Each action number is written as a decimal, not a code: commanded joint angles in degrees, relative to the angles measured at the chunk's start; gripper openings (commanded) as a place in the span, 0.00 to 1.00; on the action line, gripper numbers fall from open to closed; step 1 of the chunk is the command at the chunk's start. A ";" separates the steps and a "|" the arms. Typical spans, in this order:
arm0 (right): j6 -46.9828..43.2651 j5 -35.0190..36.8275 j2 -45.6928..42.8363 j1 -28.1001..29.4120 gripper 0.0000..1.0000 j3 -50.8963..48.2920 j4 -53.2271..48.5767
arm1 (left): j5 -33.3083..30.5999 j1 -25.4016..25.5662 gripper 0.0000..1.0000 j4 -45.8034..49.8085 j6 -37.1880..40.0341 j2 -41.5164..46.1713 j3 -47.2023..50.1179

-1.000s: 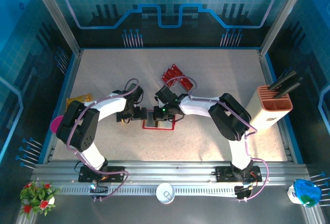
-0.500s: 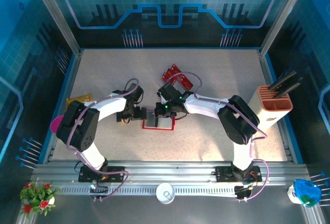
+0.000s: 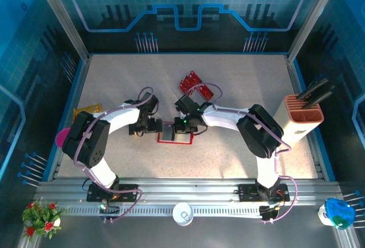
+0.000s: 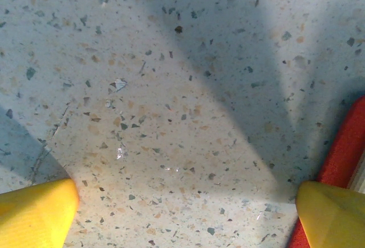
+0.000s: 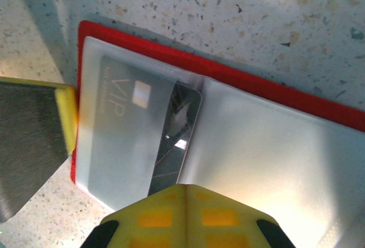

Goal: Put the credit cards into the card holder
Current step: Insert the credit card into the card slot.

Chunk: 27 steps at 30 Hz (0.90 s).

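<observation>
Open card holder lying flat at the centre of the speckled table: red rim around pale clear pockets, grey VIP card tucked into one. Right gripper above it, fingers pressed together. Left gripper spread wide, one finger beside the holder's edge. Red credit cards near, further back.

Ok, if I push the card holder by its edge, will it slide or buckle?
Probably slides readily: the card holder lies flat and thin on the smooth speckled table. Its clear pockets look glossy and soft, so it may flex and feel slippery. One of the left fingers at its red edge could brace it.
</observation>
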<state>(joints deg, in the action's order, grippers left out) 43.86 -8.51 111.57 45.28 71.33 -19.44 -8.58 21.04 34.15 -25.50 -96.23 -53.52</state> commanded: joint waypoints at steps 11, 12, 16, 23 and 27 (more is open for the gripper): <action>-1.32 -1.98 6.67 1.94 0.01 7.86 -3.36 | 1.20 -0.49 0.99 0.12 0.56 -1.60 0.94; -1.18 -2.11 6.82 2.05 0.01 7.86 -3.24 | 1.20 -0.47 0.99 0.03 0.54 -1.60 0.96; -1.12 -2.15 6.21 2.09 0.00 7.61 -2.84 | 1.30 -0.47 0.99 0.19 0.55 -1.58 0.78; -1.06 -0.70 0.18 1.21 0.00 4.87 -2.79 | 1.85 -0.53 0.99 1.21 0.10 0.02 -0.33; -0.88 0.42 -2.43 0.80 0.00 2.18 -2.79 | 1.03 -0.49 0.99 3.23 -0.42 0.52 -1.95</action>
<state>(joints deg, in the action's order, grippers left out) 43.40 -9.13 112.31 46.44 75.24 -21.04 -8.51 21.04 34.70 -25.54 -96.16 -53.89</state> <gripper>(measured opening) 0.058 0.992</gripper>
